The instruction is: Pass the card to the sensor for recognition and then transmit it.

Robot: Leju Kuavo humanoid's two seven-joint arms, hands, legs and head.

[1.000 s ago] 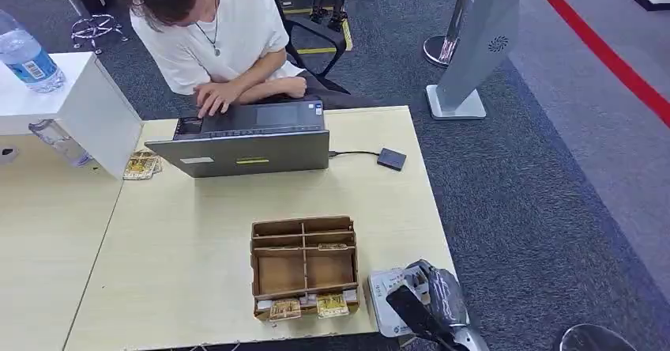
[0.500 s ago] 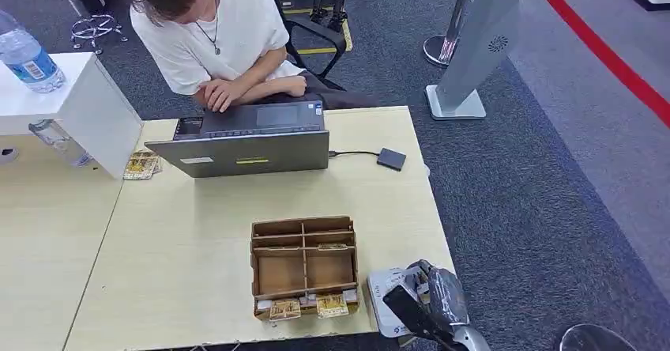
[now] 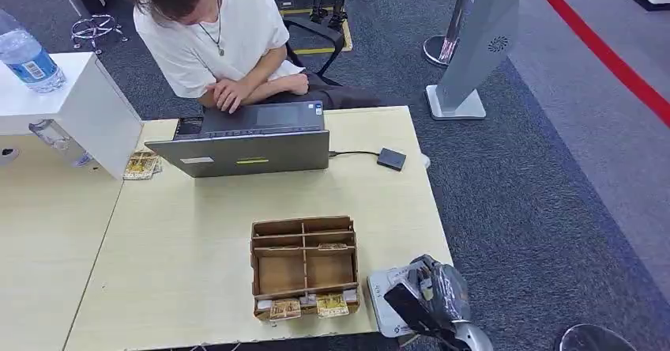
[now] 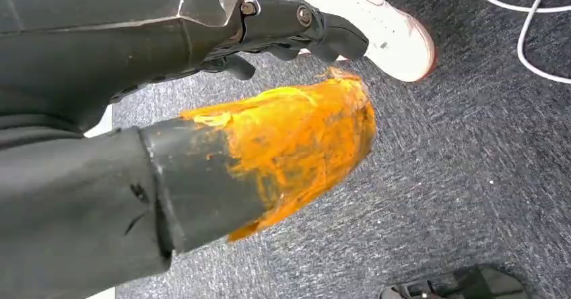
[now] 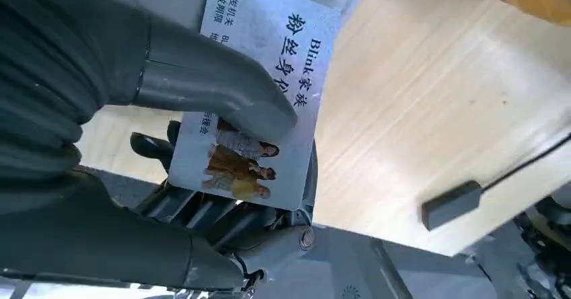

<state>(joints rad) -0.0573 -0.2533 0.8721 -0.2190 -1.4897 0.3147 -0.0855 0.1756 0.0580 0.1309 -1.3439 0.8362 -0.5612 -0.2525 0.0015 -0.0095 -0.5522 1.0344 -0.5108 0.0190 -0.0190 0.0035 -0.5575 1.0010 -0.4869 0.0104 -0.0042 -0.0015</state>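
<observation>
- Card (image 5: 259, 110), a pale printed rectangle with dark characters and a small photo of people, sits in the right hand (image 3: 430, 297) at the near right corner of the light wooden table (image 3: 197, 240); the thick grey thumb (image 5: 222, 90) presses on its face and darker fingers (image 5: 215, 215) back it from behind.
- Left hand (image 4: 296, 29) hangs low over grey carpet; it is open.
- Small black square box (image 3: 391, 159) lies at the far right of the table, joined by a thin cable to the grey laptop (image 3: 249, 141).
- My judgement: the step in hand is holding the card over the white sensor pad beneath the right hand. It is best done by keeping the thumb's pinch firm, and keeping the card over the pad until it is read before passing it on.
- Brown cardboard divider box (image 3: 304, 266) stands just left of the hand, with small packets at its near edge; a sweep leftward could clip it.
- Person in a white shirt (image 3: 221, 27) leans over the laptop, hand near the keyboard, close to the handover space.
- Clear plastic water bottle (image 3: 28, 54) stands well apart, far left.
</observation>
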